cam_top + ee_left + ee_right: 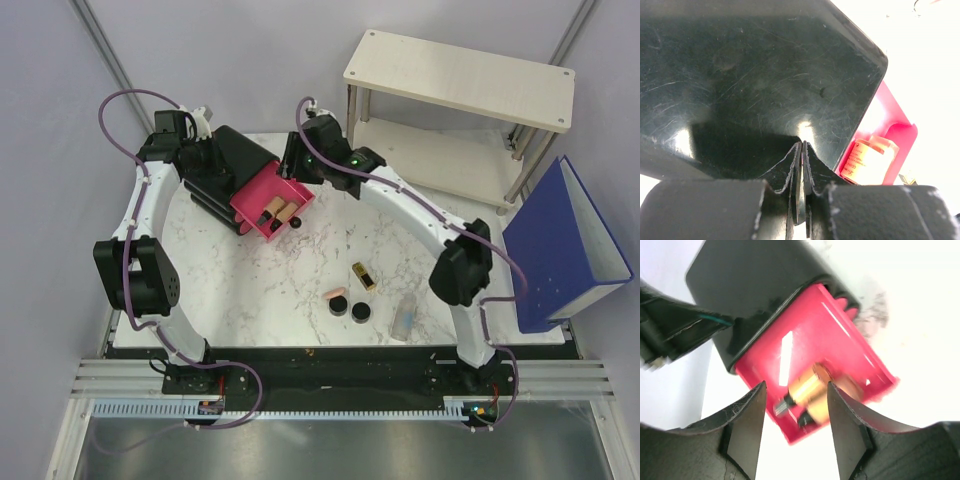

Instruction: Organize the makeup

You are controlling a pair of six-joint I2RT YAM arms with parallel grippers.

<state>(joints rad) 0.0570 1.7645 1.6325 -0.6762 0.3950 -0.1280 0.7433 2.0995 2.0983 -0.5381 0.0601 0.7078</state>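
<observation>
The left claw [801, 146], shut on the black box [765, 75], apparently steadies it; the right claw [796, 387] hangs open, empty, above peach tubes [284, 212] in the pink drawer [840, 345].

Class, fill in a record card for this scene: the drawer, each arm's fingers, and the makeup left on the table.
Pink drawer: pulled out of the black box, peach tubes inside
Right fingers: open above the drawer
Left fingers: apparently closed against the box's top
On table: lipstick, clear tube, peach compact, two black compacts
</observation>
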